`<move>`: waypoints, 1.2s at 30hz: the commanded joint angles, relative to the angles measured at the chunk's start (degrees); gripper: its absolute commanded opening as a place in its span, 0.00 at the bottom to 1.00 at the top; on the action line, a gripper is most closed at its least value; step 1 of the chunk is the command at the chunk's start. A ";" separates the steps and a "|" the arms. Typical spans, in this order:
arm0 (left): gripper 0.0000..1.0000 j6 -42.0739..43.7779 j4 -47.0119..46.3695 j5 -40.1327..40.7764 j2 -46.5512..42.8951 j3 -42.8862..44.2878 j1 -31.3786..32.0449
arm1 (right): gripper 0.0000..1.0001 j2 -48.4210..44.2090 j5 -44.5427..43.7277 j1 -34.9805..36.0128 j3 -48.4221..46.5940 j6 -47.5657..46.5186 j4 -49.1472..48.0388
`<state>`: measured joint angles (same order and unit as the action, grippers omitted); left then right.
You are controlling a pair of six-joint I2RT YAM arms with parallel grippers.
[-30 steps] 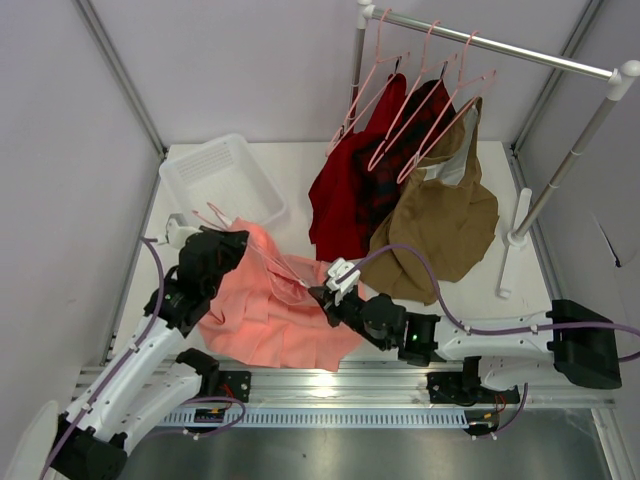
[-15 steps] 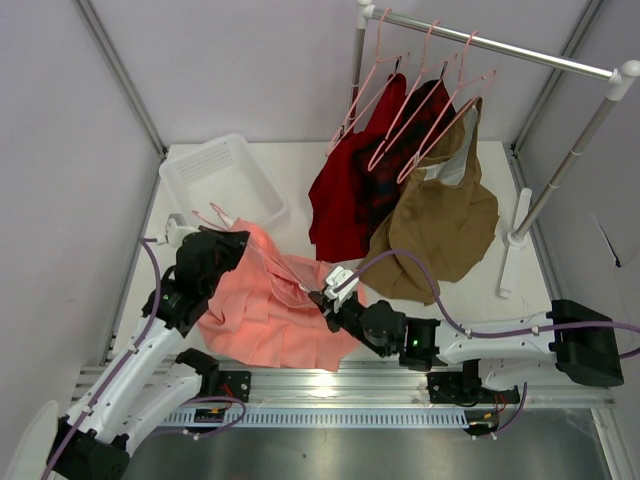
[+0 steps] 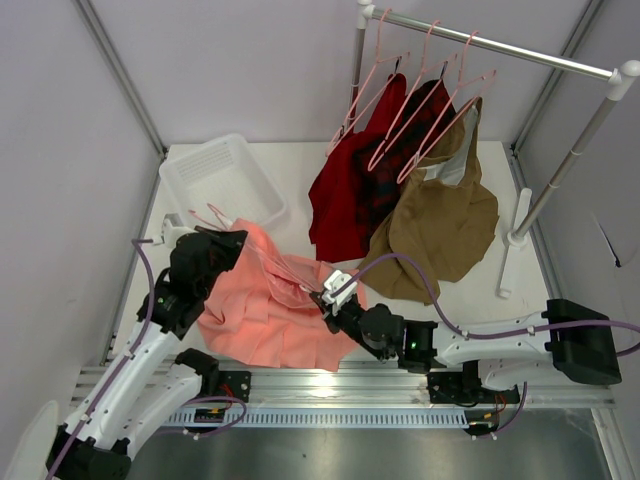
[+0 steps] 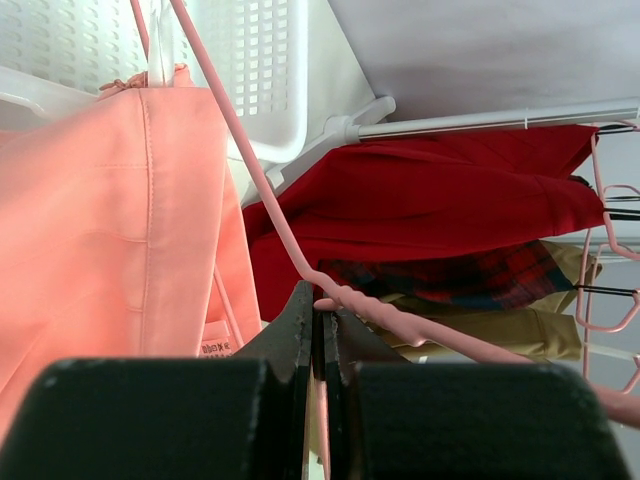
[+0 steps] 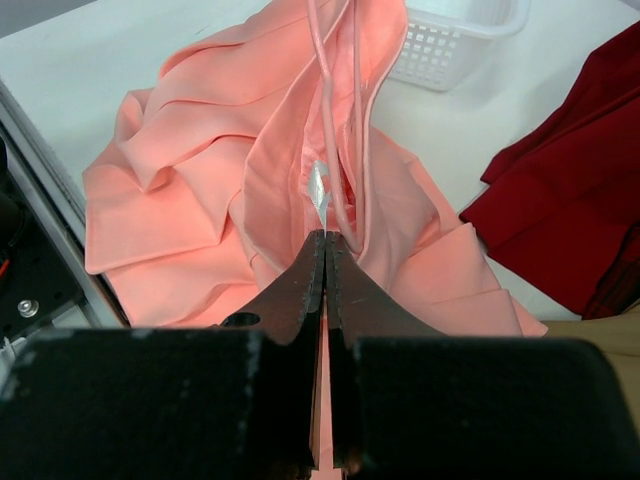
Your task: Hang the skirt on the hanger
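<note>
The salmon-pink skirt (image 3: 268, 315) lies crumpled on the table near the front left. The thin pale-pink hanger (image 3: 262, 258) runs into its waist opening, and its hook (image 3: 205, 215) sticks out at the far left. My left gripper (image 3: 222, 245) is shut on the hanger wire (image 4: 400, 322), with the skirt's waistband (image 4: 100, 200) hanging to its right. My right gripper (image 3: 325, 298) is shut on the skirt's white strap loop at the opening's near end, just below the hanger's two wires (image 5: 335, 150).
A white basket (image 3: 222, 180) stands behind the skirt. A dark red garment (image 3: 350, 195) and a tan-brown garment (image 3: 445, 225) hang on pink hangers from the silver rail (image 3: 500, 45) at the back right. The rail's post and foot (image 3: 515, 235) stand on the right.
My left gripper has shifted slightly left with the hanger. My right gripper has moved a little nearer and left, still holding the skirt's white strap loop.
</note>
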<state>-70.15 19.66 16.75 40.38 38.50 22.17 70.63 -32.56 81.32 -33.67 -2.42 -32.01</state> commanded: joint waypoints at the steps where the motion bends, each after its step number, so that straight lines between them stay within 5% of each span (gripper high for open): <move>1: 0.00 -0.95 -0.76 -1.72 -1.01 2.02 -0.55 | 0.00 -0.05 -2.60 0.33 -0.87 -1.89 -5.43; 36: 0.00 -1.22 -2.08 -2.52 1.01 1.31 -3.37 | 0.00 -4.27 -0.14 0.51 0.71 -1.19 -4.38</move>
<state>-70.61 19.79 14.94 41.25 38.50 19.46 66.85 -32.97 81.43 -32.14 -3.25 -32.42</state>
